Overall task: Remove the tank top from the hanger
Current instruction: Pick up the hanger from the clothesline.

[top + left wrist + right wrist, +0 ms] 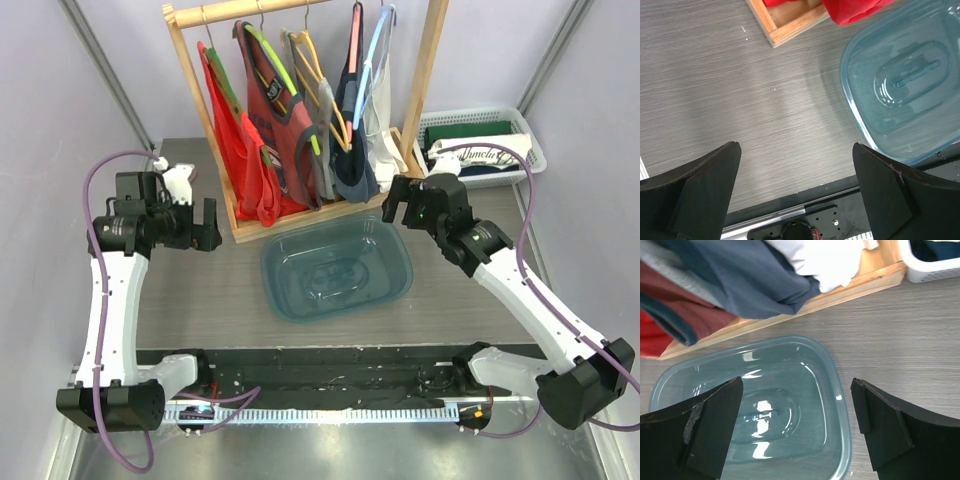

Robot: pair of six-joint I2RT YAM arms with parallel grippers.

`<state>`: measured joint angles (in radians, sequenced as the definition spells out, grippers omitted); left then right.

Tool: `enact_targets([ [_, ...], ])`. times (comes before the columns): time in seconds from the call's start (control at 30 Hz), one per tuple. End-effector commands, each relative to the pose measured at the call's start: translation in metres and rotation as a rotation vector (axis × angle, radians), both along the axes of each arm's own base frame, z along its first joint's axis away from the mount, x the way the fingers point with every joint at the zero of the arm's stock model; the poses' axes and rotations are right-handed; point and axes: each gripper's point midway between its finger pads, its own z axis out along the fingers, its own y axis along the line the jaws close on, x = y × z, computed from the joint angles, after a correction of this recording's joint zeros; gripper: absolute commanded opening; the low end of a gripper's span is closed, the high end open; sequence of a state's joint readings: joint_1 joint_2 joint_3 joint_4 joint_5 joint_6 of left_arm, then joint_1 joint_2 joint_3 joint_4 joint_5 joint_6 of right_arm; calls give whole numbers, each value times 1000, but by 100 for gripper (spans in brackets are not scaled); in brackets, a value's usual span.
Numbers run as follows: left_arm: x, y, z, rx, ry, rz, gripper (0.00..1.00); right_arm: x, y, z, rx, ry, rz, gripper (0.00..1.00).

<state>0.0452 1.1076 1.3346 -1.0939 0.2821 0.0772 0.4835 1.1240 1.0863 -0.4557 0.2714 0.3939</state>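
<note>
Rack: a wooden rack [428, 70] stands along the far edge of the desk [200, 300]. Its rail is full, with a row of tank tops [268, 110] running red, dark red, grey, navy and white from left to right.
Tank top: every one sits on its hanger [377, 45], hems bunched on the rack's base board. Which one is the pick? I cannot tell.
Left jaws: spread wide and holding nothing, over bare desk toward the left edge, just off the rack's near left corner.
Right jaws: wide as well and empty, above the far rim of the clear bin [295, 285], close to the navy tank top [352, 165] and the white hem beside it.
Bin: mid-desk, just in front of the rack, with nothing in it.
Basket: a white basket [528, 135] at the far right corner holds folded clothes.
Progress: by my reading, nothing is done. No garment is gripped and none is off a hanger, so the whole job is ahead.
Left to do: close in on one top, take hold of it, then work the straps off the hanger's shoulders. That is likely a two-arm job, one steadying and one pulling.
</note>
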Motion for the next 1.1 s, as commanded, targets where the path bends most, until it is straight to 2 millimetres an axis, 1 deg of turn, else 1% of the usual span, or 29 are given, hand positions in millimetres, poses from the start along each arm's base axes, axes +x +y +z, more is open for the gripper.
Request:
enact_targets([
  [0.0, 10, -14, 36, -63, -114, -39, 100, 2, 14, 23, -5, -85, 25, 100],
  [0.03, 12, -18, 54, -73, -156, -63, 100, 1, 15, 23, -12, -88, 25, 100],
  [0.07, 14, -20, 66, -84, -179, -72, 100, 3, 15, 21, -25, -90, 17, 100],
  [0.1, 21, -22, 72, -97, -181, -72, 100, 0, 19, 20, -31, -92, 28, 100],
  [0.13, 26, -24, 104, -100, -258, -80, 100, 1, 20, 20, -36, -95, 23, 100],
  [0.17, 31, -27, 116, -118, -278, -70, 100, 0, 19, 20, -38, -97, 19, 100],
  [0.2, 42, -27, 124, -124, -285, -62, 100, -1, 21, 20, -39, -99, 25, 100],
  [0.23, 48, -29, 161, -146, -369, -46, 100, -2, 22, 20, -41, -101, 25, 100],
  [0.3, 58, -35, 192, -201, -431, -29, 100, -5, 22, 20, -42, -108, 25, 100],
  [0.33, 72, -45, 196, -218, -426, -42, 100, -6, 24, 19, -40, -111, 32, 100],
  [0.37, 73, -50, 228, -251, -503, -38, 100, -7, 23, 21, -39, -117, 30, 100],
  [0.4, 77, -56, 236, -260, -521, -47, 100, -10, 23, 21, -39, -118, 30, 100],
  [0.43, 91, -56, 238, -242, -529, -10, 100, -11, 24, 22, -35, -121, 31, 100],
  [0.47, 90, -71, 258, -257, -587, -39, 100, -13, 23, 22, -35, -122, 32, 100],
  [0.5, 94, -75, 264, -264, -604, -26, 100, -16, 21, 23, -32, -127, 28, 100],
  [0.53, 100, -73, 268, -257, -626, 11, 100, -17, 20, 23, -29, -128, 25, 100],
  [0.57, 108, -79, 274, -275, -649, 13, 100, -20, 20, 24, -26, -131, 28, 100],
  [0.6, 111, -80, 279, -308, -657, 35, 100, -22, 19, 23, -28, -129, 29, 100],
  [0.63, 117, -80, 281, -321, -664, 55, 100, -25, 17, 26, -22, -137, 29, 100],
  [0.67, 129, -77, 278, -318, -661, 93, 100, -27, 16, 25, -22, -135, 30, 100],
  [0.7, 132, -76, 286, -324, -682, 107, 100, -29, 15, 24, -23, -131, 29, 100],
  [0.73, 137, -75, 285, -321, -684, 128, 100, -31, 14, 27, -15, -136, 29, 100],
  [0.77, 144, -72, 289, -315, -708, 150, 100, -32, 13, 27, -15, -136, 32, 100],
  [0.8, 151, -74, 287, -315, -708, 150, 100, -34, 13, 25, -14, -132, 34, 99],
  [0.83, 153, -75, 292, -318, -727, 150, 100, -35, 13, 27, -6, -138, 36, 99],
  [0.9, 163, -80, 289, -307, -731, 156, 100, -37, 13, 26, 4, -132, 37, 99],
  [0.97, 168, -85, 289, -302, -740, 144, 100, -40, 14, 26, 20, -132, 41, 98],
  [1.0, 173, -83, 284, -285, -736, 169, 100, -41, 14, 25, 27, -129, 41, 98],
  [1.07, 178, -88, 279, -268, -730, 168, 100, -43, 14, 26, 40, -132, 43, 97],
])
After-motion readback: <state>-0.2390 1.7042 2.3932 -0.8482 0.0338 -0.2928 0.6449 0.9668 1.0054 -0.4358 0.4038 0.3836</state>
